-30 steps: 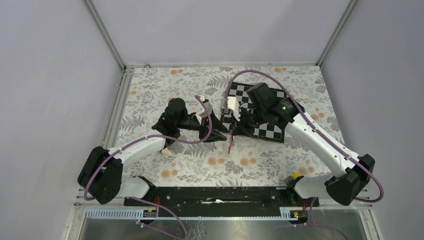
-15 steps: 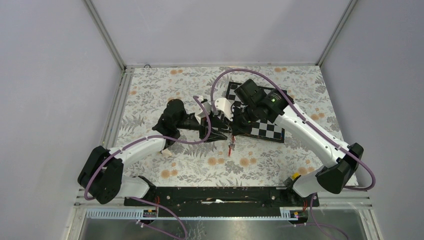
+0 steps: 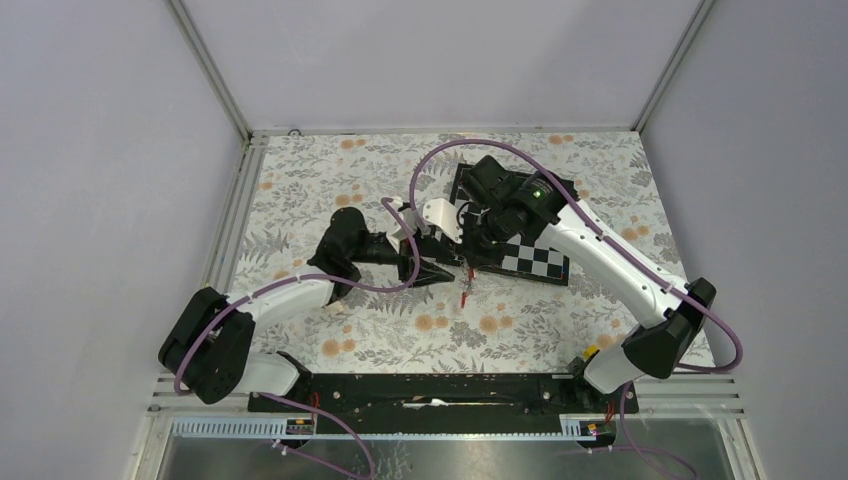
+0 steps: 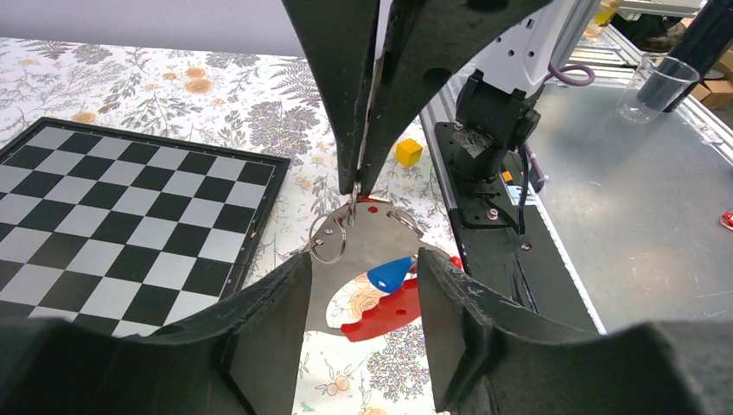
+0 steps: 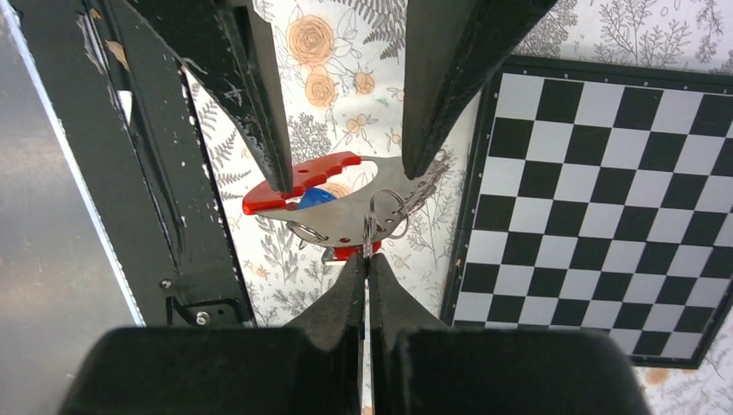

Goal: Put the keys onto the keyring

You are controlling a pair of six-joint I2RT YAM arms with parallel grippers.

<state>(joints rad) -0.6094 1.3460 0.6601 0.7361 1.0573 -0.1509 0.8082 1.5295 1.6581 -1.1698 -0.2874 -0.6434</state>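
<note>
Keyring (image 5: 333,220) hanging mid-table, just off the near left corner of the chessboard (image 5: 605,173), lifted clear of the flowered cloth (image 3: 300,190). Red section pointing toward the near edge. Blue tag (image 4: 389,272) lying against the keyring beside the red section. Red tag (image 5: 350,252) showing just under it. Left gripper (image 4: 365,268) reaching in from the left, standing about half open, one finger on each side of the keyring but not holding it. Right gripper (image 5: 366,259) coming from the far right, fingers pinching fully together on a small split ring (image 5: 386,212) at the keyring's grey end.
</note>
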